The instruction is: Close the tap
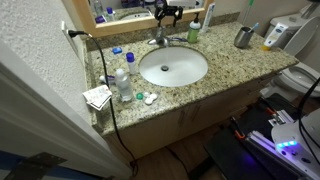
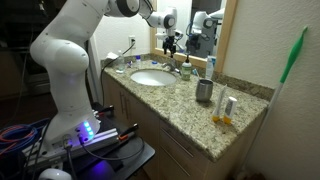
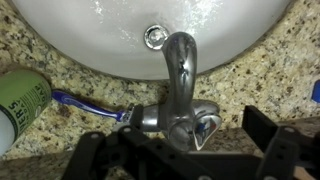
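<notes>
The tap (image 3: pixel 180 85) is a small silver faucet at the back rim of the white oval basin (image 3: pixel 80 35); its spout points over the drain. Its lever handle (image 3: pixel 195 128) with a red-and-blue mark lies between my fingers. My gripper (image 3: pixel 180 142) is open, one dark finger on each side of the handle, not touching it. In both exterior views the gripper (image 1: pixel 167 16) (image 2: pixel 170 42) hangs just above the tap (image 1: pixel 160 40) (image 2: pixel 183 68) in front of the mirror.
A green can (image 3: pixel 18 100) and a blue toothbrush (image 3: pixel 85 103) lie beside the tap on the granite counter (image 1: pixel 220 70). A metal cup (image 1: pixel 243 37) (image 2: pixel 204 91) and a clear bottle with a blue cap (image 1: pixel 123 82) stand on the counter.
</notes>
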### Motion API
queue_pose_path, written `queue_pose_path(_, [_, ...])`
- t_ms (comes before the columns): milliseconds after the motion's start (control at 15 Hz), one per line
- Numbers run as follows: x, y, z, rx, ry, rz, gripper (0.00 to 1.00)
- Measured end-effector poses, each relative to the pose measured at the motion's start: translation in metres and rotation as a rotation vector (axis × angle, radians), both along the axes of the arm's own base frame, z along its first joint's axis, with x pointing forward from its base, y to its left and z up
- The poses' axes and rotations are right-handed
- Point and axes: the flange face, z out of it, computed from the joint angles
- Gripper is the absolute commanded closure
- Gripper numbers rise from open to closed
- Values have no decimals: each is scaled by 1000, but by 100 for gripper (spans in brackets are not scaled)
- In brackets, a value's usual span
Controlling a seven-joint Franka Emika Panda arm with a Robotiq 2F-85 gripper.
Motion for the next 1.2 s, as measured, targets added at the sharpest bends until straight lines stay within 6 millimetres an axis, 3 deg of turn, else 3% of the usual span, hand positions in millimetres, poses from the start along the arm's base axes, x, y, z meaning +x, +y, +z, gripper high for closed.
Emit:
queue_pose_path(67, [2,0,-2,-2,-3,0,0])
queue_pose_path(133, [4,1,-4,-2,-4,1,21])
queue_pose_path(467, [13,8,-8,2,-20,8,54])
queue_pose_path(867, [10,9,1,4,31,13,95])
queue_pose_path(1200, [10,8,1,19,71,10,93])
